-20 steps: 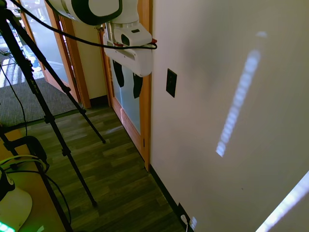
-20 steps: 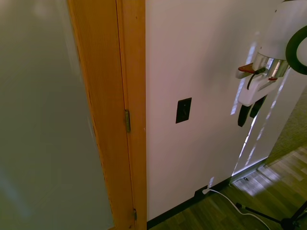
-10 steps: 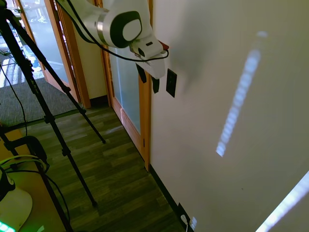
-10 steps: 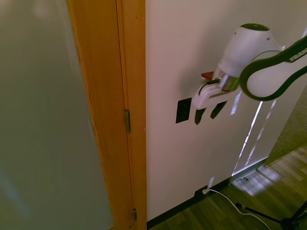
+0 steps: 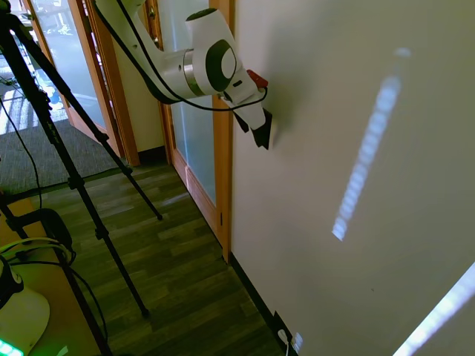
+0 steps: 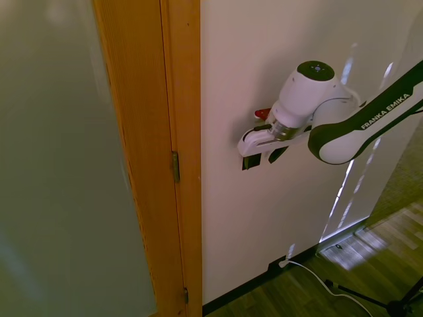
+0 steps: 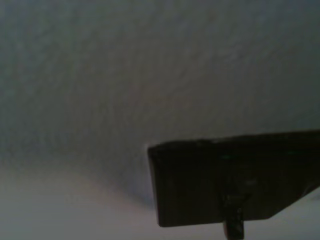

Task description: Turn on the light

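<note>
The white Franka arm reaches across to the pale wall [image 5: 356,245], its gripper [image 5: 252,127] pressed up against the spot where the light switch [image 6: 249,162] is mounted, just beside the wooden door frame [image 6: 178,99]. In the second exterior view only the lower part of the dark switch plate shows below the white gripper body — the rest is covered by the gripper [image 6: 263,158]. Two dark fingers [image 6: 276,154] are visible there, set apart from each other with a gap between them, so the gripper stands spread rather than clamped on anything; one finger lies over the plate, the other just beside it on bare wall. Whether a fingertip actually touches the toggle cannot be told.

In the first exterior view the gripper hides only part of the switch. The wrist view, blurred, shows the dark rectangular plate [image 7: 235,180] close up against the grey wall, with a small toggle [image 7: 234,220] projecting from it.

Pale sunlight streaks [image 5: 364,156] cross the wall well apart from the gripper. Low down near the wood floor [image 5: 178,274], a white plug [image 6: 284,263] sits in a dark outlet.
</note>
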You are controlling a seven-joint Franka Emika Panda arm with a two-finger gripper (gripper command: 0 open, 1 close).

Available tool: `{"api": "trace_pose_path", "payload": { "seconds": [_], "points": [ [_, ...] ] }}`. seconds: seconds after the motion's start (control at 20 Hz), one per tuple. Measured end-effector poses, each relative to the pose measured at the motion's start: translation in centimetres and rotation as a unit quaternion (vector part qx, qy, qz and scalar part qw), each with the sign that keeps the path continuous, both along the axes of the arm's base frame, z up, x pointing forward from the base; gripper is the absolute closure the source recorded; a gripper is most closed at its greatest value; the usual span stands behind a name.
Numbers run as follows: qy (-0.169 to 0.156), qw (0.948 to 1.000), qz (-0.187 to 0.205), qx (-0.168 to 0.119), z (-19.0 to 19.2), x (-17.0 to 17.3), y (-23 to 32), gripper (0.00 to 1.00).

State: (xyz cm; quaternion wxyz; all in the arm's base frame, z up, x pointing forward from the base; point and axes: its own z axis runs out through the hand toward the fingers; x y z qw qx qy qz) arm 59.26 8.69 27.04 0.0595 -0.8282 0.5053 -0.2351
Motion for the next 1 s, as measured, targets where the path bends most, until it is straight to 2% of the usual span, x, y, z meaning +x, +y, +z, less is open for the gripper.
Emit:
{"api": "trace_pose_path", "payload": {
  "seconds": [0.35,0.7,1.0],
  "points": [
    [-0.024,0.9996,-0.012,0.003,0.8,0.6,-0.3,1.00],
    [-0.028,0.9994,-0.017,0.008,-0.3,0.7,-0.1,1.00],
    [-0.046,0.9984,-0.026,0.020,-0.4,0.5,-0.3,1.00]
  ]
}}
